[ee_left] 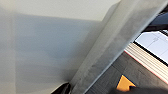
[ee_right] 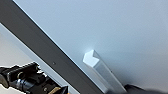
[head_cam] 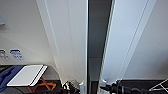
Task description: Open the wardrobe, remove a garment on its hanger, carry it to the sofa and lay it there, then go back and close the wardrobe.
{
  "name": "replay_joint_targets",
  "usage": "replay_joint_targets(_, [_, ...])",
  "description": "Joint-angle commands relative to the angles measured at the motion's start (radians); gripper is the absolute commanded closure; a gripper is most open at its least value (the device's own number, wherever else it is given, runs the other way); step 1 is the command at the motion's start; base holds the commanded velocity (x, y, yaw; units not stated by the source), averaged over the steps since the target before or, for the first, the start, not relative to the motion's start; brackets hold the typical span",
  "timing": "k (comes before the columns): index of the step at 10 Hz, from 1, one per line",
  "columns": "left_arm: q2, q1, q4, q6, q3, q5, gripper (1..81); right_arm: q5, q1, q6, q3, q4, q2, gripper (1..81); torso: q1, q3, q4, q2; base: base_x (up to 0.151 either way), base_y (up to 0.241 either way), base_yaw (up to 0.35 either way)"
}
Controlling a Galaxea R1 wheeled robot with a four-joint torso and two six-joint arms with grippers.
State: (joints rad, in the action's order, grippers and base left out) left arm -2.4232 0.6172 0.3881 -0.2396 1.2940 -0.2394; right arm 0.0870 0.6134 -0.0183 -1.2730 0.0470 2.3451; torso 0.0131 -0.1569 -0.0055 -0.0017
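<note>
- Left gripper [head_cam: 68, 87] sits at the wardrobe's [head_cam: 72, 37] left door edge; I cannot tell its fingers' state.
- A dark gap separates both doors.
- Right gripper [head_cam: 105, 87] is beside the right door's handle [ee_right: 101, 68]; fingers' state unclear.

Left arm [head_cam: 68, 87] at the lower centre of the head view: black, knobbly, with pale glints on its housing. Right arm [head_cam: 120, 88] at lower right, a dark jointed bar, ribbed and bulky. In the right wrist view's lower left, black blocky hardware [ee_right: 27, 78] with a metallic barrel and an amber accent.
</note>
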Motion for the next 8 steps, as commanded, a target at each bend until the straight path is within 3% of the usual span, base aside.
replay_joint_targets(1, [-0.073, -0.072, -0.110, -0.009, -0.278, 0.130, 1.0, -0.073, -0.092, 0.020, 0.190, -0.026, 0.026, 1.0, 0.000, 0.000, 0.000, 0.000, 0.000, 0.000, 0.000])
replay_joint_targets(8, [0.033, -0.006, -0.103, -0.006, -0.343, 0.130, 1.0, -0.073, -0.026, 0.020, 0.229, -0.045, -0.037, 1.0, 0.001, 0.000, 0.000, 0.000, 0.000, 0.000, 0.000])
